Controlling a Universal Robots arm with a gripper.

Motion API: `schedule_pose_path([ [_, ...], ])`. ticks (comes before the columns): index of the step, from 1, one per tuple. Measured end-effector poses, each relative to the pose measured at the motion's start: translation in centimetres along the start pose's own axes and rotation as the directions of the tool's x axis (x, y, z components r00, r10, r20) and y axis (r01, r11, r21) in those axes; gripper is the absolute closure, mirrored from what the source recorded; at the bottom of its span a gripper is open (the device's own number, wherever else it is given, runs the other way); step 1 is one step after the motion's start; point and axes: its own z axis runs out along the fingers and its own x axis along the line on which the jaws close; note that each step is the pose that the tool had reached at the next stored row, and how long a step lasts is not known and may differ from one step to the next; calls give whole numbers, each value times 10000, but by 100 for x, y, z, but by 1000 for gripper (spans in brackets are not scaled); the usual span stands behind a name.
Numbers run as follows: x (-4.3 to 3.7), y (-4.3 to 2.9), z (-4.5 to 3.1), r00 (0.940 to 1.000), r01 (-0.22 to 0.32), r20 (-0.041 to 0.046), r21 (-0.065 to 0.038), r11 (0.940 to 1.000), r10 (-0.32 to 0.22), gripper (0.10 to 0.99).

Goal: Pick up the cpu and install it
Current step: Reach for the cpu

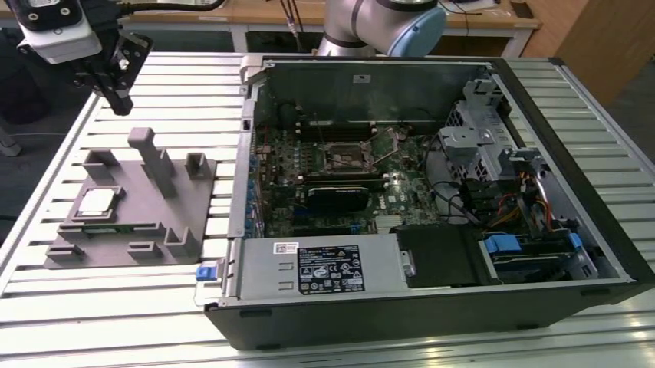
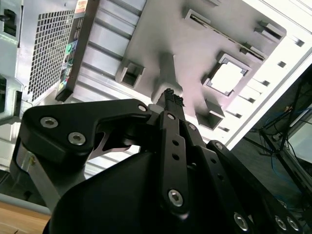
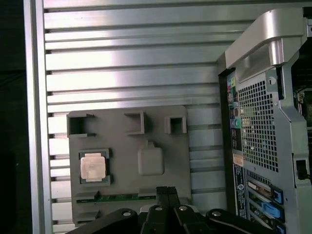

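The gripper point(image 3: 168, 191) hangs clear above the gray holder point(image 3: 122, 146), its fingers point(image 3: 162, 195) pressed together and holding nothing. The cpu point(image 3: 93, 166) lies flat in a square recess near the holder's edge, on the slatted table point(image 3: 131, 63). Beyond it stands the open computer case point(image 1: 409, 314).

The cpu point(image 1: 95, 202) sits in the holder point(image 1: 143, 208) beside the computer case point(image 1: 409, 318)

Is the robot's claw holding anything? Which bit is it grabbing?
Nothing is held. The claw hangs in the air with its fingers shut together and empty. The cpu lies untouched in the grey holder.
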Motion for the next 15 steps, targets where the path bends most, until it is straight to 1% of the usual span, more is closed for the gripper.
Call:
schedule_pose_path([
  [7, 112, -9, 7, 10000, -1, 1, -1, 10000, 1, 980],
  [10, 175, -14, 10, 10000, 0, 1, -1, 10000, 0, 980],
  [12, 234, -19, 18, 10000, 1, 1, -1, 10000, -1, 980],
  [15, 348, -28, 32, 10000, -1, 2, -1, 10000, 1, 980],
])
